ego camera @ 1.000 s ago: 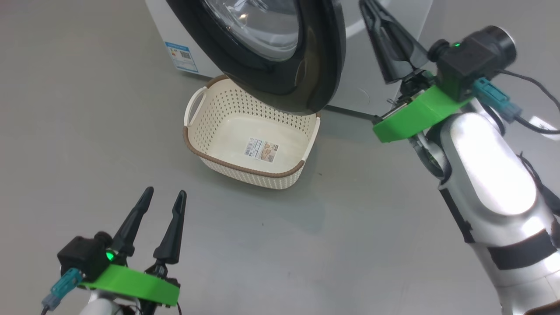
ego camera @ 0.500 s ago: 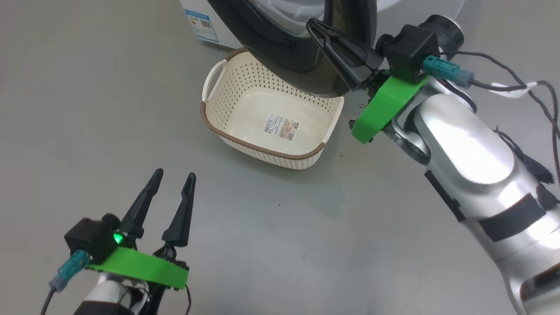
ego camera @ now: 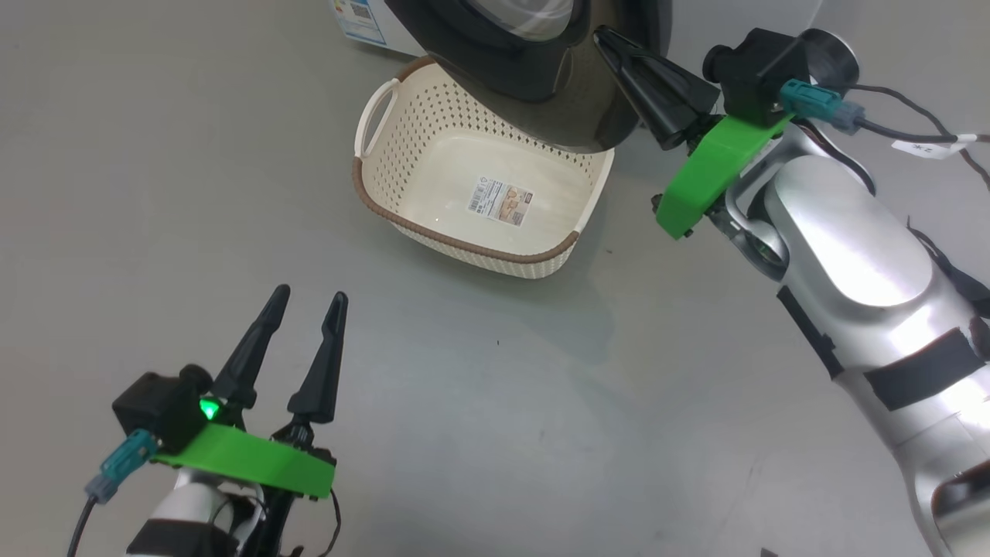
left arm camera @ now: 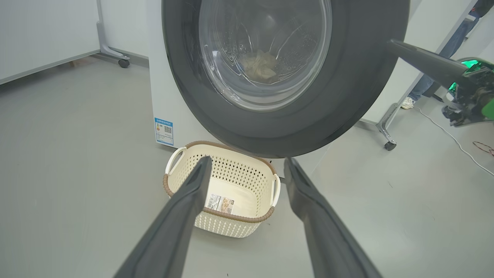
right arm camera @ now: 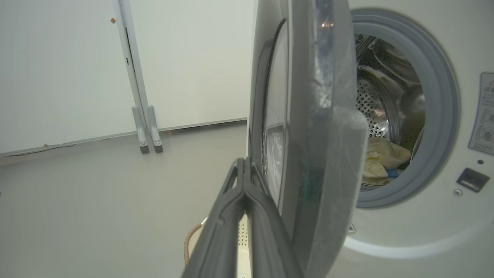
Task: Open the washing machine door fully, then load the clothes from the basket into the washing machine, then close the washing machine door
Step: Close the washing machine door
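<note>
Right gripper (ego camera: 603, 35), fingers pressed together on nothing, sits at upper right of the head view, just beside the edge of the ajar round glossy-black washing machine door (ego camera: 503, 73). Left gripper (ego camera: 311, 294) hangs spread wide at lower left. Beneath the door, at upper centre, stands the small cream perforated plastic basket (ego camera: 464, 246). At the right of the right wrist view, cream-yellow fabric clothes (right arm camera: 382, 158) lie inside the white front-loading washing machine (right arm camera: 405, 231).
</note>
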